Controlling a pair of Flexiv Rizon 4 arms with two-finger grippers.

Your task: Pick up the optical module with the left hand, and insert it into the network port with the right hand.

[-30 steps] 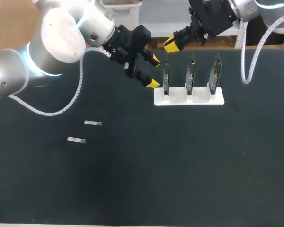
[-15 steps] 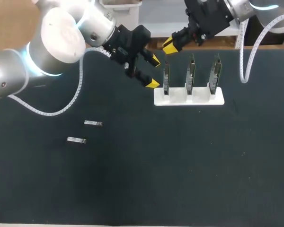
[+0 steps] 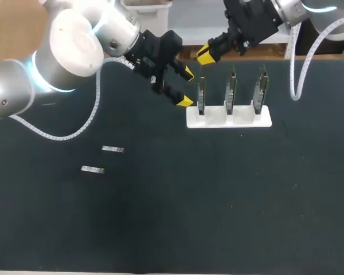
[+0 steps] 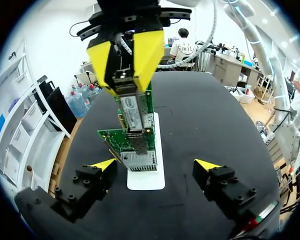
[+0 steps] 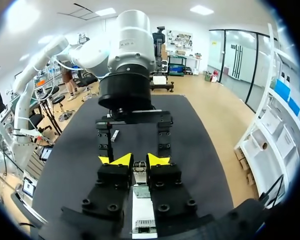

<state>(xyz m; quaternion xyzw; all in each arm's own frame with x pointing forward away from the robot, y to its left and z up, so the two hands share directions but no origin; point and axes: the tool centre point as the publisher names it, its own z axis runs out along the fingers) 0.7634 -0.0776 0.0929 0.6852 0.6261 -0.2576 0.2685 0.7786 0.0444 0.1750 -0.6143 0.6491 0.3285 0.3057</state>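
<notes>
Lately little has moved at the left of the head view: the upper spare module (image 3: 112,149) and the lower spare module (image 3: 92,169) lie on the surface (image 3: 218,200) as before. Your left jaws, at centre, have held their place, spread wide and empty, just beside the leftmost card (image 3: 202,94) in the white rack (image 3: 229,117). The change is at upper right: your right jaws edged slightly leftward over the past second, then settled. They pinch the optical module (image 4: 132,107), which is poised over that card's network port (image 4: 140,159); whether its tip has entered, you cannot tell. Judge this as fine alignment: pickup looks done, and the push into the port remains.
</notes>
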